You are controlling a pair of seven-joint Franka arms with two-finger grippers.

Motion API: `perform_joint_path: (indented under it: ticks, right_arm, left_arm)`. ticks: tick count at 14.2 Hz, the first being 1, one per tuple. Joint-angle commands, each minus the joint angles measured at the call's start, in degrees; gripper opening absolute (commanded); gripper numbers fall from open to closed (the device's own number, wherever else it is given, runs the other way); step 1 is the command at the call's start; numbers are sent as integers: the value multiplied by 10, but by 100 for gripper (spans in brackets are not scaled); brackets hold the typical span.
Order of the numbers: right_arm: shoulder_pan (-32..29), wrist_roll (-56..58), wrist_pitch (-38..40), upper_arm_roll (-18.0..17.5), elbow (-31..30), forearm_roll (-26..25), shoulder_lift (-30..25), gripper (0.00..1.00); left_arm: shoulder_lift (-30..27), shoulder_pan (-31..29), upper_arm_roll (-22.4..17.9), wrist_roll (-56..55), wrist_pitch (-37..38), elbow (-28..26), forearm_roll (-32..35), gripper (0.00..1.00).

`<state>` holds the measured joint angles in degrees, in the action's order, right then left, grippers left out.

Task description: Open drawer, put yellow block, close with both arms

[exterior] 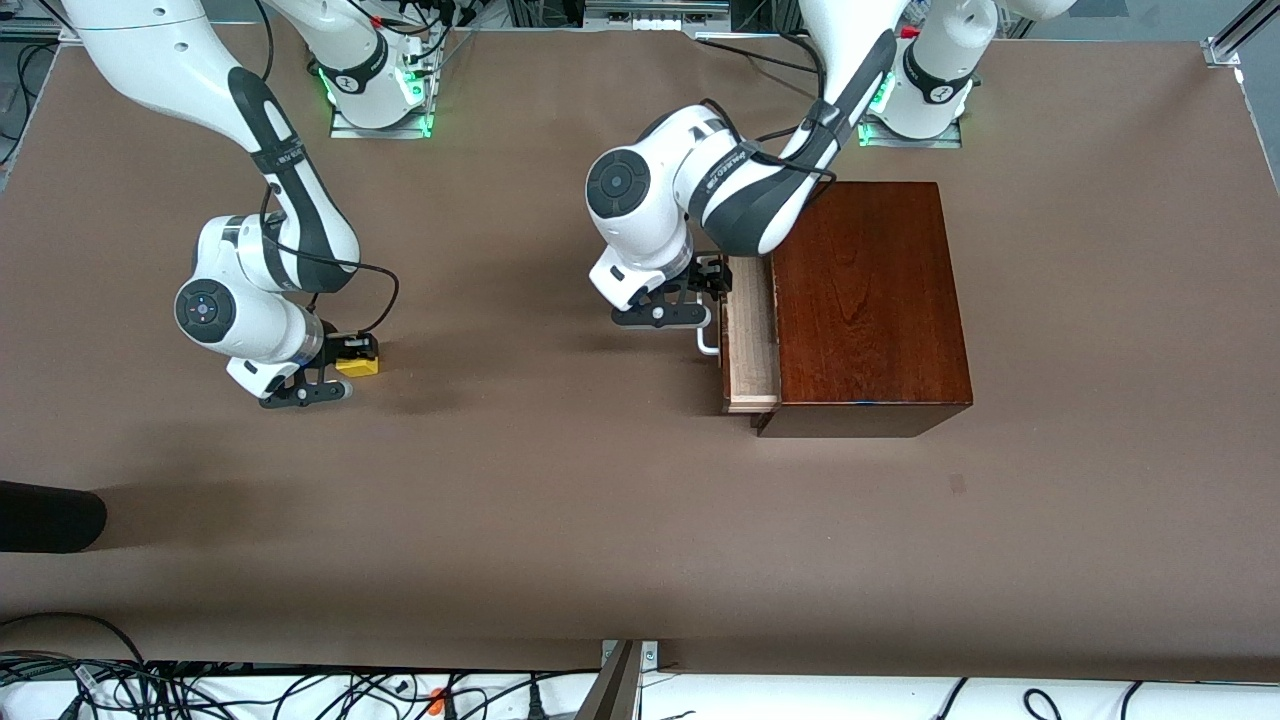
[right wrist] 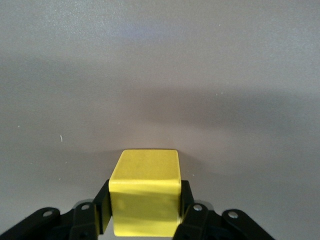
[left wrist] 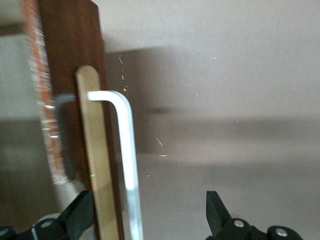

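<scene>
The small yellow block sits low on the brown table toward the right arm's end. My right gripper is shut on the yellow block, with a black finger pressed on each side of it. The drawer of the reddish-brown box stands partly pulled out and shows its pale wood tray. My left gripper is at the drawer's front. In the left wrist view the left gripper is open, and the white bar handle runs between its spread fingers.
A black rounded object lies at the table edge at the right arm's end, nearer to the front camera. Cables run along the table's near edge. Bare brown table spans between the block and the box.
</scene>
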<state>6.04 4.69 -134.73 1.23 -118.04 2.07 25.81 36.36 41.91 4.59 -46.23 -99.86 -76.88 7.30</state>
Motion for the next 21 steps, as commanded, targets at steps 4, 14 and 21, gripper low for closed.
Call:
perform_joint_path:
  ticks: [4,14,21]
  right_arm:
    - [0,10,1,-5,3,7,-20,10]
    - [6,12,223,-201,203,-72,-48,9]
    - [218,67,367,-240,469,-173,62,10]
  left_arm:
    - [-78,-68,5,103,136,76,-19,100]
    - [-192,-306,4,383,216,73,-41,100]
    - [-355,-381,-13,439,-3,-184,-85,100]
